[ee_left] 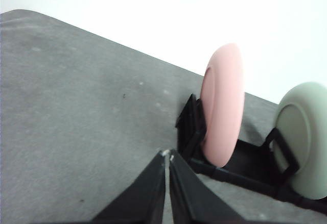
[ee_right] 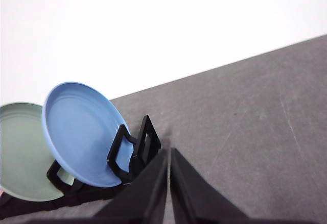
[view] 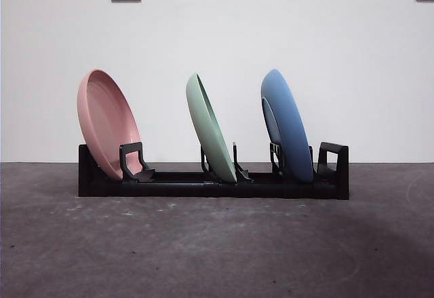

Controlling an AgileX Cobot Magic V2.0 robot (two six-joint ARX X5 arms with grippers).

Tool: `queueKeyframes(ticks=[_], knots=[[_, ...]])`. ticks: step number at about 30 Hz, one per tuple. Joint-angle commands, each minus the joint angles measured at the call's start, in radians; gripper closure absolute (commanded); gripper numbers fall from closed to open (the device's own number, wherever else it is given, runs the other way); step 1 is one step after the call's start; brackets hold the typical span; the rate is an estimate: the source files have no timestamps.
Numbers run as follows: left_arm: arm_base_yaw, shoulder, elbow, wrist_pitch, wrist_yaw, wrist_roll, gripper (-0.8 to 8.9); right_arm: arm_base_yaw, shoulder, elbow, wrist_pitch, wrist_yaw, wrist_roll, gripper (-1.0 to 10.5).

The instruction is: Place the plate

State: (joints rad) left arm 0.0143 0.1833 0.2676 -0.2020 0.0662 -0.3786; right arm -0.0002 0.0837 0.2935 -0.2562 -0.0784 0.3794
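Here, three plates stand on edge in the black rack [view: 203, 188] on the bench [view: 217, 244]: pink plate [view: 107, 123], green plate [view: 210, 128], blue plate [view: 286, 125], all tilted leftward in the front view. Left gripper [ee_left: 167, 155] and right gripper [ee_right: 168, 152] hang nearby, fingers together, empty.

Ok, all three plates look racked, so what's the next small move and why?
Probably opening the left pincer: the pink plate, green plate and blue plate all lean in the black rack, and the left pincer and right pincer are shut, holding nothing.
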Motion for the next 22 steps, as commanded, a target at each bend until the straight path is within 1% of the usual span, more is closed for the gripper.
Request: queueKeyframes(ticks=[1,3,5,9,12,16,20,22], knots=[[-0.003,0.085,0.077,0.009,0.016,-0.007,8.03,0.000,0.053,0.094,-0.050,-0.001,0.024,9.4],[-0.003,0.161,0.135,0.008,0.036,0.001,8.03,0.000,0.101,0.159,-0.084,-0.018,0.020,9.4],[-0.004,0.236,0.193,0.009,0.073,0.004,8.03,0.000,0.155,0.227,-0.118,-0.059,-0.001,9.4],[-0.029,0.387,0.319,0.007,0.163,0.004,8.03,0.000,0.286,0.376,-0.218,-0.170,-0.053,9.4],[-0.059,0.483,0.408,-0.016,0.227,0.009,8.03,0.000,0.373,0.471,-0.293,-0.264,-0.124,9.4],[-0.106,0.594,0.520,-0.095,0.315,0.047,8.03,0.013,0.467,0.567,-0.354,-0.361,-0.221,9.4],[-0.141,0.679,0.612,-0.185,0.412,0.093,8.03,0.042,0.533,0.613,-0.375,-0.449,-0.323,9.4],[-0.161,0.713,0.645,-0.221,0.481,0.128,8.03,0.059,0.558,0.614,-0.377,-0.483,-0.371,9.4]])
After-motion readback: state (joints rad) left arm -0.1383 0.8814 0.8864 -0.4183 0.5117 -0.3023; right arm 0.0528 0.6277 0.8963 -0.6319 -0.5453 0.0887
